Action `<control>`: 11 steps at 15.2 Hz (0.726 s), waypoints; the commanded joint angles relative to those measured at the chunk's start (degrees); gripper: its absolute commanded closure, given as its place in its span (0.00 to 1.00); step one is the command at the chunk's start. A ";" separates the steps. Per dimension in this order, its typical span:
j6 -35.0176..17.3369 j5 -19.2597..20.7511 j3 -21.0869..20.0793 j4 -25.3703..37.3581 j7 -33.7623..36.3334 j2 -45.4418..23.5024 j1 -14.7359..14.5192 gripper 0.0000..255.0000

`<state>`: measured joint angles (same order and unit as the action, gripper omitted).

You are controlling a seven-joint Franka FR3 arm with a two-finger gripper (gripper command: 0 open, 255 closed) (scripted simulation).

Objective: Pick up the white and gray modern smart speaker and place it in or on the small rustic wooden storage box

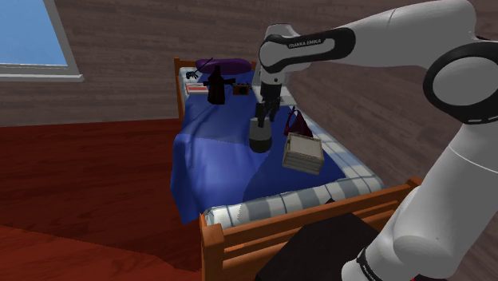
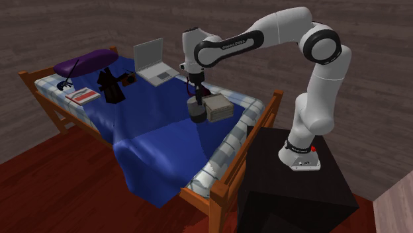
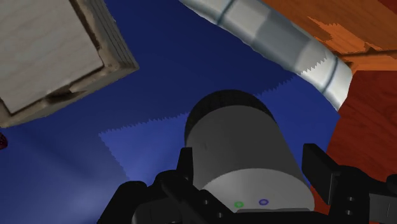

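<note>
Wood is framing the bed [image 1: 239, 239] in the shoulder view, where a smooth blue blanket [image 1: 215, 160] is draping over the mattress. The speaker [image 1: 260, 137], a grey cylinder, is standing upright on the blanket just beside the box [image 1: 303, 152], a squat crate of pale planks. The black gripper [image 1: 264, 112] is hanging straight down over the speaker's top. In the second exterior view, the white arm is arching from its dark stand [image 2: 298, 198] to the same spot, and an open laptop [image 2: 153, 63] is sitting further up the bed. In the wrist view, the speaker's rounded matte body is lying between the two fingers [image 3: 321, 168], which are standing apart around it; a sliver of blanket is showing between one finger and the cylinder. The box's rough slatted side is showing nearby.
</note>
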<state>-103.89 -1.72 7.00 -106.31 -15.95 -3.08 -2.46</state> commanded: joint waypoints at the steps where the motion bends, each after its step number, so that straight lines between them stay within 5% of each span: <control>1: 1.34 0.04 0.05 1.14 -0.05 0.25 0.05 1.00; 11: 5.28 1.27 4.42 2.20 -8.60 3.02 4.59 1.00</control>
<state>-98.19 -0.66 10.85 -103.19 -23.35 -0.60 1.54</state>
